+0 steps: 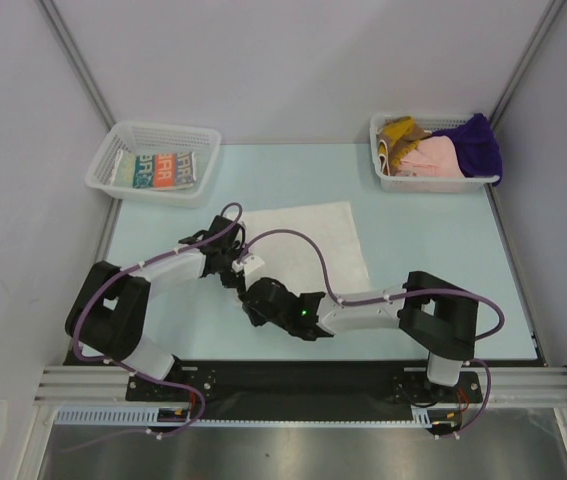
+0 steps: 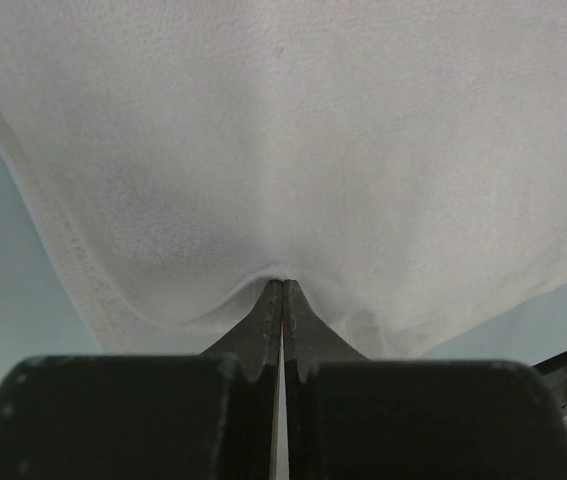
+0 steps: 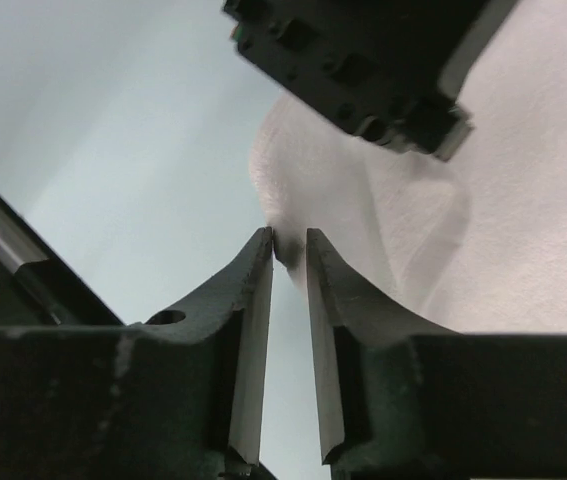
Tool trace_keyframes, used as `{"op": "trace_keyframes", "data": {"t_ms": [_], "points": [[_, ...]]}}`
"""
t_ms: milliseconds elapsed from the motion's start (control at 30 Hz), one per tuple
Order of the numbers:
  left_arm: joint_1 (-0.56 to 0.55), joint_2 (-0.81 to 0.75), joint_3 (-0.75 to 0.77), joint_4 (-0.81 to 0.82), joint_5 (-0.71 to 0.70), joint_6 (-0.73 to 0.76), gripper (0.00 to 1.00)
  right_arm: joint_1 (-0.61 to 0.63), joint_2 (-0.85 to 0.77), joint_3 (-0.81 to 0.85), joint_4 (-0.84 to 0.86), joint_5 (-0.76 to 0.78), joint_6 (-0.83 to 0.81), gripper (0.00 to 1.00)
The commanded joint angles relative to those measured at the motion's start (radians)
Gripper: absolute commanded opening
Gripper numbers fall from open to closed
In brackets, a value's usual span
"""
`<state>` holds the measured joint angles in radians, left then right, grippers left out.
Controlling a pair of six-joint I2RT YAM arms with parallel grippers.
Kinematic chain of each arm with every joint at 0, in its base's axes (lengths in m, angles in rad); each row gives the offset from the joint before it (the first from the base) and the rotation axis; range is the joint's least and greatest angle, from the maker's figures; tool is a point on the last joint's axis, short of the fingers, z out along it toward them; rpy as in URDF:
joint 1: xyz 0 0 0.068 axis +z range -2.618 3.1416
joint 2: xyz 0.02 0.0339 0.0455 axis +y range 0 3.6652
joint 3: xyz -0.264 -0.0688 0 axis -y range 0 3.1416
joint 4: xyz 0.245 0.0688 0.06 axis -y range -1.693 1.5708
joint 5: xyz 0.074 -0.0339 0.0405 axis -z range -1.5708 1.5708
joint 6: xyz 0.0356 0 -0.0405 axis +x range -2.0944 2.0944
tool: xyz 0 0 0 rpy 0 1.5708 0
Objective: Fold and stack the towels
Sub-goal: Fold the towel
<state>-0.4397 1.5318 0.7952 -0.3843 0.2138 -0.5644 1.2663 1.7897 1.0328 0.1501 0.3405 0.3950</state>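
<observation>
**A Robot Lab Test Cell**

This is a lab test booth — plain grey panels (image 1: 293,60) close it in beyond the left claw (image 2: 282,287) and right claw (image 3: 289,240), joined by bare aluminium struts (image 1: 76,60). Behind both claws a slotted metal rail (image 1: 538,383) carries the arm bases (image 1: 441,368), with a white cable duct (image 1: 103,415) farther back still. Purple cables (image 1: 293,235) loop above a pale teal tabletop (image 1: 443,250) beneath the claws.

Both arms, left arm (image 1: 113,300) and right arm (image 1: 433,312), had chunky black joint housings with white link tubes between. Purple cable (image 1: 308,240) ran along each, held by white ties. Green LED (image 1: 304,313) was lit near the right wrist. Left tool (image 2: 282,292) and right tool (image 3: 289,242) had matte black fingers tapering to thin tips — small round hole (image 3: 166,317) in one right finger.
</observation>
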Motion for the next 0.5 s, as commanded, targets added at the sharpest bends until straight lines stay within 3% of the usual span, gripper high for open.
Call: {"op": "trace_keyframes", "data": {"t_ms": [0,300,400,467], "points": [[0.007,0.008,0.038,0.019,0.015,0.024,0.0,0.019,0.004,-0.002,0.054,-0.052,0.022,0.26],[0.007,0.007,0.033,0.022,0.007,0.023,0.0,0.028,-0.041,-0.014,0.034,-0.032,0.024,0.34],[0.007,0.005,0.033,0.021,0.007,0.023,0.0,0.033,-0.035,-0.014,0.032,-0.046,0.019,0.3],[0.007,0.002,0.033,0.019,0.004,0.021,0.0,0.042,-0.021,-0.008,0.029,-0.054,0.018,0.22]]}}
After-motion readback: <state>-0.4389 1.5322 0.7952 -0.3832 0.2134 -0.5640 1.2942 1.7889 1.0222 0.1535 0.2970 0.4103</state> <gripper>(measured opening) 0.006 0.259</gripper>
